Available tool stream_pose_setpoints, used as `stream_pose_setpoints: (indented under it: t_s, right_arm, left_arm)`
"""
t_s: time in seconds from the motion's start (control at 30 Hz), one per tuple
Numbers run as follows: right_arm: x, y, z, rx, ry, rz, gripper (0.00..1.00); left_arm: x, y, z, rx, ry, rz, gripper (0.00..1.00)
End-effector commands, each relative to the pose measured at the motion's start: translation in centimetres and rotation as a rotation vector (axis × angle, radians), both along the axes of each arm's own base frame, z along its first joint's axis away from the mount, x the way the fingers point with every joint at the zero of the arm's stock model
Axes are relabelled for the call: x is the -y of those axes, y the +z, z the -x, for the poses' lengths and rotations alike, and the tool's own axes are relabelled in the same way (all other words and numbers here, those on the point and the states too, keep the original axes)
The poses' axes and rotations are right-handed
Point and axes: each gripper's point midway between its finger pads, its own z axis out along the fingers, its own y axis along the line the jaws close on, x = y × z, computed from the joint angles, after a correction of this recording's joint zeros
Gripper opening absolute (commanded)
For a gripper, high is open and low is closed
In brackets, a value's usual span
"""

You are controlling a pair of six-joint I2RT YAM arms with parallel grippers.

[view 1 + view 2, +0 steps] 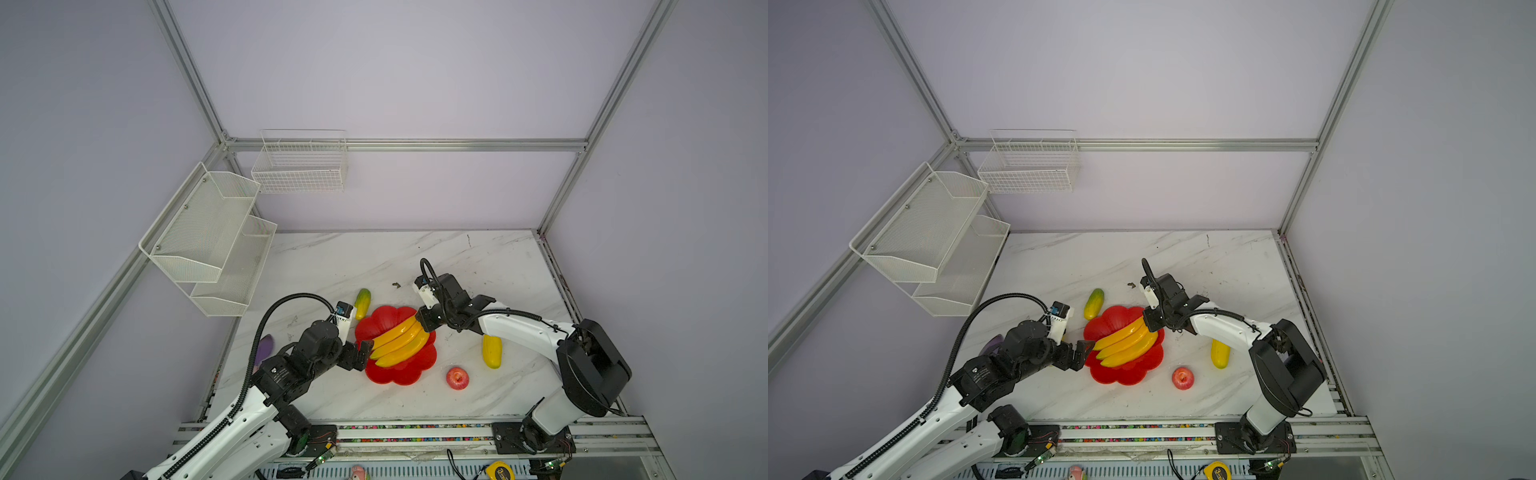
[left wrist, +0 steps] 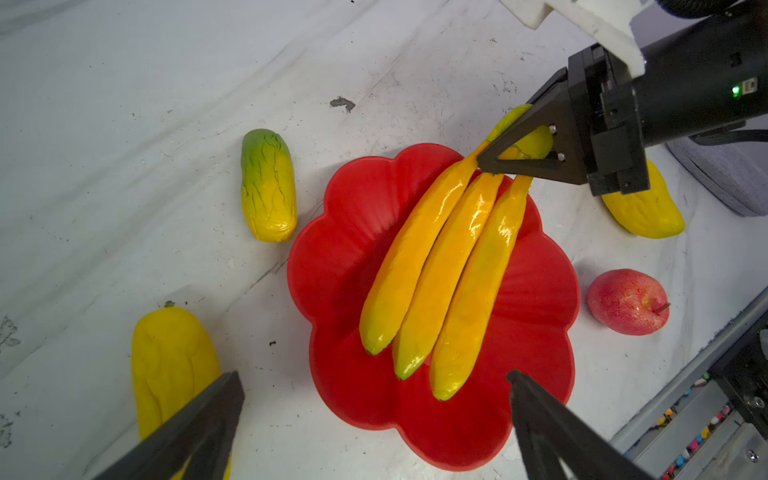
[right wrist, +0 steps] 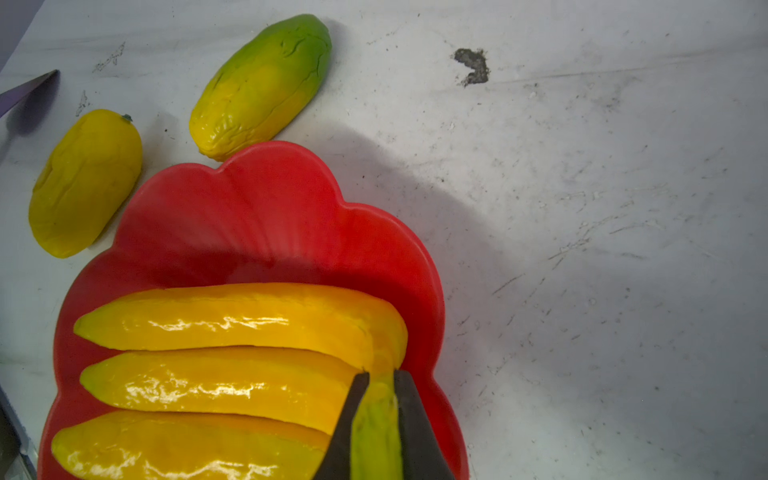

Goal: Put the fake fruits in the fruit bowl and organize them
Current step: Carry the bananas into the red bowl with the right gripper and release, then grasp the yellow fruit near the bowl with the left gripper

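Note:
The red scalloped fruit bowl [image 1: 397,374] [image 1: 1121,376] sits mid-table. A yellow-orange banana bunch [image 1: 399,343] [image 2: 440,274] [image 3: 232,316] lies across it. My right gripper [image 1: 422,322] [image 3: 380,374] is shut on the bunch's green stem at the bowl's right rim. Open and holding nothing, my left gripper [image 1: 360,354] [image 2: 374,378] hovers at the bowl's left edge. On the table lie a green-yellow fruit [image 1: 362,303] [image 2: 268,187], a yellow ridged fruit [image 1: 492,351], a red apple [image 1: 457,377] [image 2: 627,301] and a second yellow fruit [image 2: 174,365] [image 3: 85,183], which my left arm hides in both top views.
A purple object [image 1: 264,351] lies at the table's left edge beside my left arm. White mesh shelves [image 1: 212,237] and a wire basket [image 1: 299,166] hang on the left and back walls. A metal rail [image 1: 415,432] runs along the table's front edge.

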Motion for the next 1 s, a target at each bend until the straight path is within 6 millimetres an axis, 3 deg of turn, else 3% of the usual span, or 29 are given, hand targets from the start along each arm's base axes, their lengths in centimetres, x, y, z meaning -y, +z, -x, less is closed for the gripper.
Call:
stream_pose_setpoints:
  t_s: [0.0,0.27,0.5,0.6,0.73,0.83,0.97]
  right_arm:
    - [-0.5,0.6,-0.6,0.027,0.009,0.011,0.09]
    - [-1.1,0.4,-0.5,0.026,0.022,0.026,0.14]
    - [-1.5,0.7,-0.7,0.037,0.023,0.034,0.35]
    - [-1.6,1.7,-0.9,0.062,0.018,0.028,0.44]
    - [-1.3,3.8,-1.0,0.105,0.002,0.012,0.57]
    - [-0.6,6.4,-1.2,0.166,-0.025,-0.006,0.7]
    - [0.5,11.9,-1.3,0.289,-0.078,-0.084,0.8]
  left_arm:
    - [0.9,3.5,-0.3,0.063,-0.04,0.044,1.0]
    - [-4.6,2.8,-2.5,0.096,0.274,-0.124,1.0]
    - [-8.0,0.1,-4.0,0.036,0.486,-0.219,1.0]
    - [-8.7,-1.0,-4.8,0.004,0.535,-0.216,0.97]
    - [-9.6,-3.2,-5.7,-0.076,0.587,-0.221,0.92]
    - [-9.9,-5.2,-6.3,-0.13,0.616,-0.228,0.89]
    - [-10.3,-7.1,-6.7,-0.195,0.648,-0.226,0.87]
